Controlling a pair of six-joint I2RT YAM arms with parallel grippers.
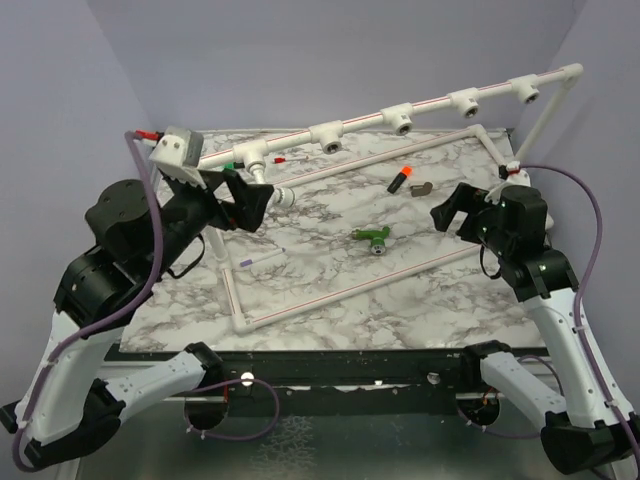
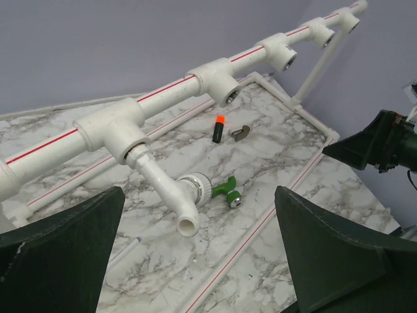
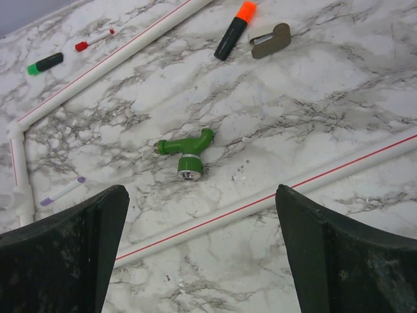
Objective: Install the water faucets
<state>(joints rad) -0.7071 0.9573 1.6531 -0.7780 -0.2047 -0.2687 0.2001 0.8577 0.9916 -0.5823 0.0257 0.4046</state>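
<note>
The right gripper (image 3: 202, 254) hangs above the marble table (image 3: 339, 117) with its two dark fingers (image 3: 62, 251) spread as wide as they go, holding and touching nothing. The green water faucet (image 3: 186, 149) lies on its side straight ahead of the gap between the fingers, well clear of both, with its silver ring end turned toward the gripper. A white floor pipe with a red stripe (image 3: 293, 189) runs across between that faucet and the fingers.

The left gripper (image 2: 199, 261) is likewise fully spread and empty. A white spout piece (image 2: 172, 195), screwed into the nearest tee (image 2: 111, 127) of the raised white pipe rail (image 2: 254, 55), hangs out ahead of its fingers without touching them. The faucet (image 2: 225, 191) shows just past that spout's end.

In the overhead view the faucet (image 1: 373, 238) sits on open marble between the left gripper (image 1: 255, 200) and the right gripper (image 1: 452, 208), nearer the right one. Beyond the faucet lie an orange-capped marker (image 1: 400, 180) and a small tan object (image 1: 421, 188) (too small to identify), both well apart from it. A purple-tipped pen (image 1: 255, 262) lies to the faucet's left.
</note>
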